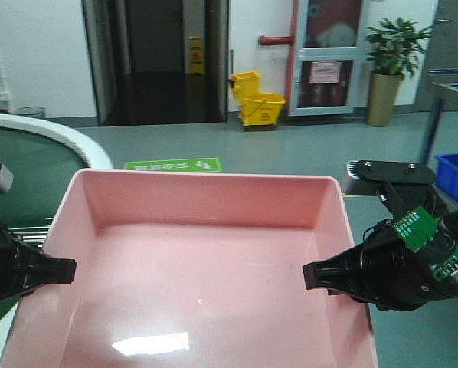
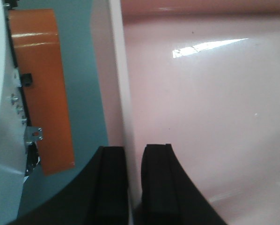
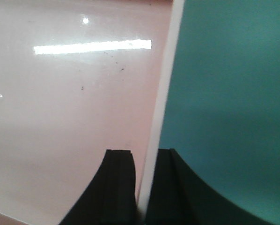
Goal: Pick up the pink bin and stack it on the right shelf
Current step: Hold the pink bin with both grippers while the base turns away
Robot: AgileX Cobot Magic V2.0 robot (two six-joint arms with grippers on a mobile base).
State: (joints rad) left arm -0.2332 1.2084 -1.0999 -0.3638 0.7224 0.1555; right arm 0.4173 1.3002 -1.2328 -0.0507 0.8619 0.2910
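pink bin: wide shallow pale-pink plastic bin, near centre, spanning between both arms
left gripper: clamped over the bin's left wall
right gripper: clamped over the right wall
step advice: carry rightward, keep it level, move both arms in sync
right shelf: not clearly in view

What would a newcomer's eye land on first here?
The pink bin fills the lower centre of the front view, empty and glossy. The left pincer and right pincer each straddle one of its side walls, one finger inside and one outside. Further back, a yellow mop bucket stands on the floor, and blue crates sit at the right edge.
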